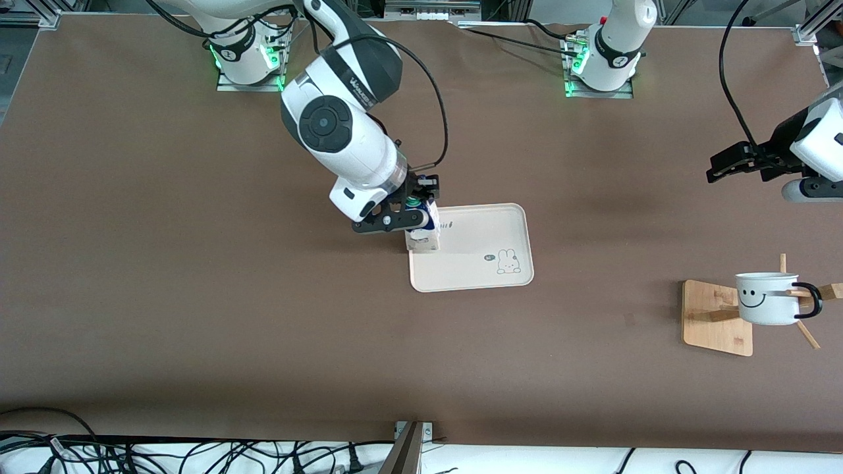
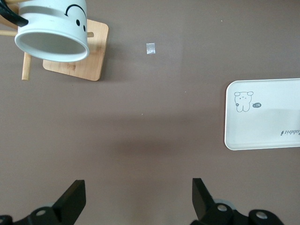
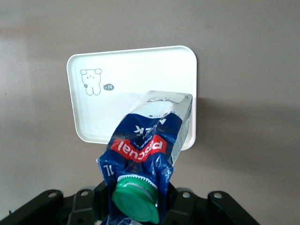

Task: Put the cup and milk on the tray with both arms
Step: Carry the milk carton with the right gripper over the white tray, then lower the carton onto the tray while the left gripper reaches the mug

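My right gripper (image 1: 413,209) is shut on the top of the milk carton (image 1: 422,232) and holds it upright at the tray's edge toward the right arm's end. In the right wrist view the milk (image 3: 150,154) shows its blue top and green cap over the cream tray (image 3: 140,75). The tray (image 1: 487,230) has a bunny drawing. The white smiley cup (image 1: 767,297) hangs on a wooden rack (image 1: 714,319) toward the left arm's end. My left gripper (image 1: 724,164) is open in the air above the table, up from the cup. The left wrist view shows the cup (image 2: 54,28) and the tray (image 2: 272,108).
The rack's wooden base (image 2: 82,61) and pegs carry the cup. A small pale scrap (image 2: 151,48) lies on the brown table between rack and tray. Cables run along the table's edge nearest the front camera.
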`<state>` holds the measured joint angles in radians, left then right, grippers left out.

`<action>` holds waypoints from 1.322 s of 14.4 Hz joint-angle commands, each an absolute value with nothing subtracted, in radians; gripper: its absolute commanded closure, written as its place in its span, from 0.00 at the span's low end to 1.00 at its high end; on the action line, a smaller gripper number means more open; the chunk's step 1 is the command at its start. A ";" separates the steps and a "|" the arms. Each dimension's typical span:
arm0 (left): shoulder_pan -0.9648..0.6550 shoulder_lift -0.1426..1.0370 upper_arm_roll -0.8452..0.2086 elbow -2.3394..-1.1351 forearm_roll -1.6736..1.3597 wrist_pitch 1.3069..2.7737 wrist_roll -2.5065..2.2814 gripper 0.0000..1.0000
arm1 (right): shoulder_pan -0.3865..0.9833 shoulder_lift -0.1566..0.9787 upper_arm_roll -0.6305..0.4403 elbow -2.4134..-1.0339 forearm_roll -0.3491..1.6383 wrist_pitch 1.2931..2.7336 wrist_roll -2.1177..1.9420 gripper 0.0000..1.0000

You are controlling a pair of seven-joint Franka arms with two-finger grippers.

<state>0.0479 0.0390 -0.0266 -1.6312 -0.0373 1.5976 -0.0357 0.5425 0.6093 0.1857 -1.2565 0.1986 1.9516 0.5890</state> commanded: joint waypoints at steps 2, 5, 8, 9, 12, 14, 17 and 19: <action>0.051 0.055 -0.040 -1.606 0.017 1.588 -0.048 0.00 | 0.584 0.656 0.176 -1.238 0.178 1.991 0.621 0.65; 0.051 0.067 -0.040 -1.605 0.017 1.591 -0.051 0.00 | 0.621 0.692 0.175 -1.238 0.144 2.029 0.623 0.65; 0.057 0.078 -0.032 -1.621 0.017 1.640 -0.051 0.00 | 0.637 0.716 0.173 -1.239 0.126 2.059 0.630 0.65; 0.072 0.092 -0.031 -1.626 0.017 1.675 -0.049 0.00 | 0.635 0.718 0.172 -1.238 0.126 2.059 0.629 0.65; 0.109 0.126 -0.031 -1.628 0.017 1.727 -0.049 0.00 | 0.614 0.721 0.160 -1.238 0.127 2.063 0.612 0.65; 0.120 0.108 -0.031 -1.701 0.018 1.839 -0.045 0.00 | 0.614 0.727 0.160 -1.239 0.129 2.082 0.615 0.65; 0.123 0.072 -0.032 -1.830 0.014 2.046 -0.046 0.00 | 0.623 0.735 0.160 -1.239 0.133 2.094 0.626 0.65; 0.123 0.049 -0.035 -1.873 0.015 2.071 -0.043 0.00 | 0.630 0.735 0.160 -1.239 0.133 2.082 0.626 0.65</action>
<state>0.1195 0.1158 -0.0271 -1.7877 -0.0034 2.0302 -0.0389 0.6206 0.7242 0.1554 -1.2560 0.1396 2.0833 0.6135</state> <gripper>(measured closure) 0.000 0.648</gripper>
